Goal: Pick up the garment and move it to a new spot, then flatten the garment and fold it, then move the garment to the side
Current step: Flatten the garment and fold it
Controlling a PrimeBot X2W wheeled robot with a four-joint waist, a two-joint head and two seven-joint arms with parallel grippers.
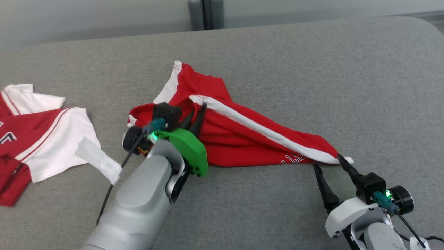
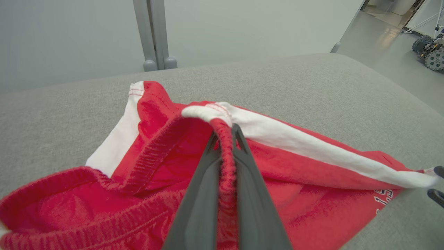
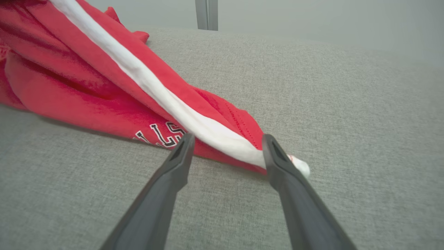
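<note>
Pale wall, grey post (image 1: 205,14) behind; grey fabric-covered bench (image 1: 312,69). Far left: second red-and-white shirt (image 1: 45,135), lying apart. Centre: left tool (image 1: 197,116) clamped on ribbed edge of garment (image 1: 249,139), crumpled mid-bench; grip likely anchors one end for lifting. Right: right tool (image 1: 327,160) open, astride white-banded corner, apparently poised to pinch opposite end.
</note>
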